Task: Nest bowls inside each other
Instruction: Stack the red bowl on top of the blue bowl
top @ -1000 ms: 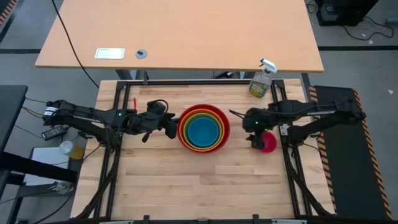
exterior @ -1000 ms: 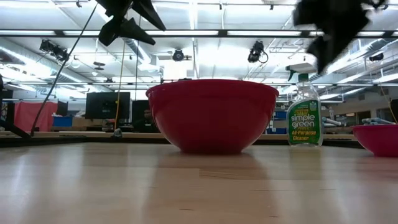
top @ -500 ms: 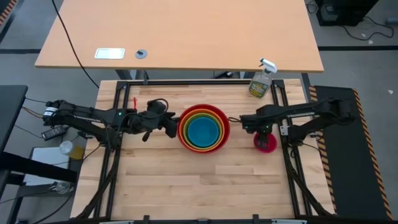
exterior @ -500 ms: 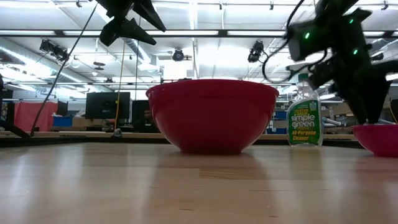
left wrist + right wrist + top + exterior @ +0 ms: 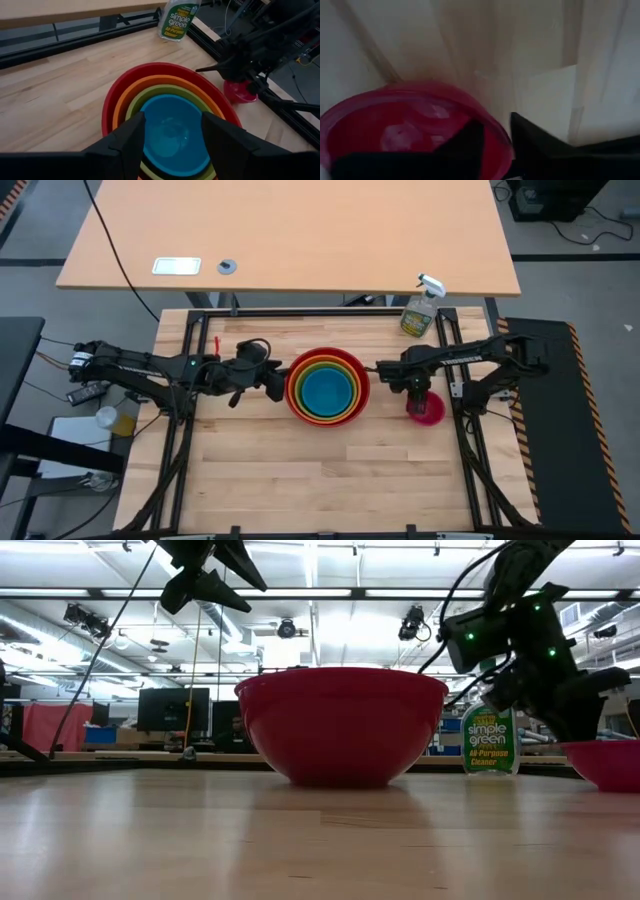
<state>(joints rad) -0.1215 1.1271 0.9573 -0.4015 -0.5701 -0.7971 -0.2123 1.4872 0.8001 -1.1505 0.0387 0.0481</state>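
Four bowls sit nested at the table's middle: red (image 5: 296,392), orange, green and blue (image 5: 327,392) innermost; the low view shows only the red one's wall (image 5: 340,725). The small pink bowl (image 5: 432,411) stands on its base at the right. My right gripper (image 5: 417,397) points down at that bowl's left rim and is closing on it. My left gripper (image 5: 172,137) hangs open in the air just left of the red bowl, above its rim, touching nothing. My right gripper straddles the pink bowl's rim (image 5: 496,131) on the side toward the nested bowls, one finger (image 5: 465,145) inside the bowl and one (image 5: 535,145) outside. The fingers come from above, pointing steeply down. The bowl stands upright on the table.
A clear spray bottle (image 5: 422,310) stands at the table's far right corner, behind the pink bowl. Black frame rails (image 5: 178,440) run along the table's left, right and far sides. Bare wood lies toward the near edge.
My right gripper has come down from above the table to the pink bowl's rim and tipped from slanting to pointing steeply down. The pink bowl and the nested bowls have stayed where they were.
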